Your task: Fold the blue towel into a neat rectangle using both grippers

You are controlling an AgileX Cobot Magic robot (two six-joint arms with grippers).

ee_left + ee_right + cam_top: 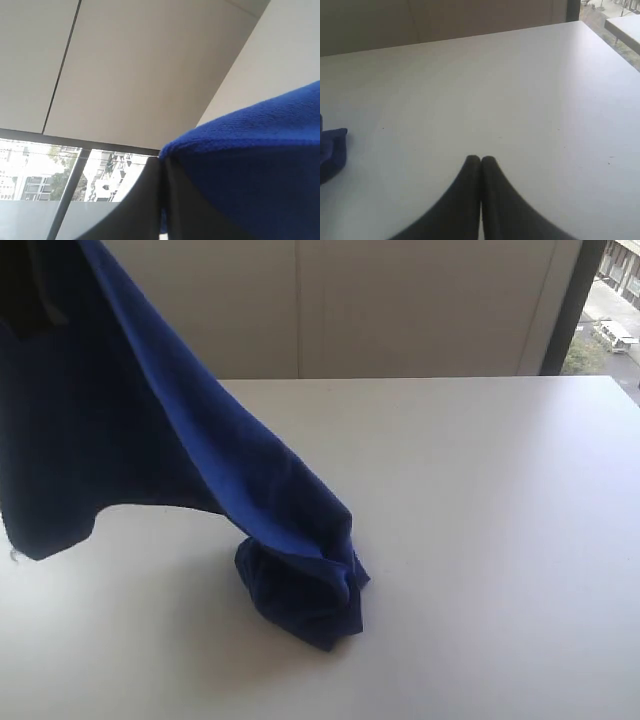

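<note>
White bench is stretching out under a pale wall. The left claw is pinching shut on the blue towel and holding it up high on the left. The towel is hanging in a long slant down to a bunched lump resting on the bench near the middle. The right claw is squeezing shut on nothing over bare bench, with the lump apart from it, toward the left arm's side. I think the right claw is needing that low end next.
</note>
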